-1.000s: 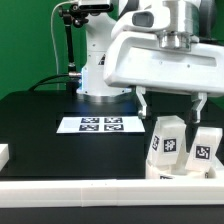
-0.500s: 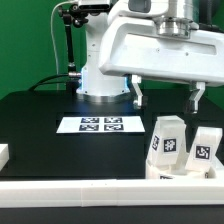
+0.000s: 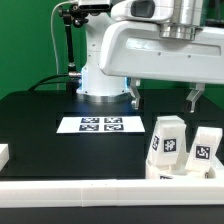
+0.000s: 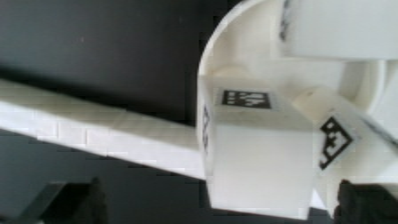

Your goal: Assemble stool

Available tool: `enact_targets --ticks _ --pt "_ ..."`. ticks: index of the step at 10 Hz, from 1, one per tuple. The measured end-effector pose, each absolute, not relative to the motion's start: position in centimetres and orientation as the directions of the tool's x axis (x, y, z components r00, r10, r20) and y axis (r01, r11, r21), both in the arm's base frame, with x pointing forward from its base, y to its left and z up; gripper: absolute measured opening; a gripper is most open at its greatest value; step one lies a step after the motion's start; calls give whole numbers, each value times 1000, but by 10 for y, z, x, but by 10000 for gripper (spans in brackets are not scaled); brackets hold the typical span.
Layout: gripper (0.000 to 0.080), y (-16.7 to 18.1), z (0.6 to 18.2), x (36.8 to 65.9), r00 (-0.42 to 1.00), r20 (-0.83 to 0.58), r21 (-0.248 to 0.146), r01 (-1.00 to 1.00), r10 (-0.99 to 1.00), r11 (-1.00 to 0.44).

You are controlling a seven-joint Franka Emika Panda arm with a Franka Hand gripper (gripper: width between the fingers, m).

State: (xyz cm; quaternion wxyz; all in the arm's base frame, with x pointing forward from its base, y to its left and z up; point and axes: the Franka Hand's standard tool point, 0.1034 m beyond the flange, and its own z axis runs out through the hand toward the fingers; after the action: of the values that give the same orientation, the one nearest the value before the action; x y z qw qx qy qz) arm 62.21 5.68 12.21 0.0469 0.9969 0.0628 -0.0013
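Observation:
Two white blocky stool legs stand upright at the exterior view's right, each with a black-and-white tag: one leg (image 3: 167, 140) and a second leg (image 3: 203, 148) to its right. They rise from a white seat disc (image 3: 180, 174), mostly hidden behind the border rail. My gripper (image 3: 163, 100) hangs open and empty above the first leg, its dark fingers (image 3: 135, 95) apart, clear of the leg top. In the wrist view the leg (image 4: 267, 130) stands between the two dark fingertips (image 4: 63, 205), with the seat rim (image 4: 240, 30) behind.
The marker board (image 3: 100, 125) lies flat on the black table at centre. A long white border rail (image 3: 90, 190) runs along the front edge and shows in the wrist view (image 4: 89, 120). A small white block (image 3: 4, 155) sits at the exterior view's left. The robot base stands behind.
My gripper has risen straight up from around the leg's top to clear above it, still open. The legs have not moved.

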Motion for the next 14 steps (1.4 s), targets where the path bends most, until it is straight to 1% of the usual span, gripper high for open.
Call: enact_targets --ticks 1,2,4,5,6,7,8,9,12,14 --pt "649 56 125 624 994 -76 57 80 75 -995" --pt "649 55 124 634 996 -25 72 92 90 -993" --pt "649 55 122 631 996 -26 72 91 90 -993" --pt "649 55 122 630 996 -29 51 80 79 -995" --pt "649 56 122 626 999 -46 -70 4 7 -998" --pt "649 56 122 626 998 -56 -115 -40 -34 -993" --pt "649 64 122 629 998 -43 -141 -43 -37 -989" --pt "649 64 122 630 999 -28 -146 -31 -27 -989" --pt "649 61 121 630 999 -30 -140 -29 -25 -990" --pt "649 58 121 631 991 -5 -128 129 131 -983"
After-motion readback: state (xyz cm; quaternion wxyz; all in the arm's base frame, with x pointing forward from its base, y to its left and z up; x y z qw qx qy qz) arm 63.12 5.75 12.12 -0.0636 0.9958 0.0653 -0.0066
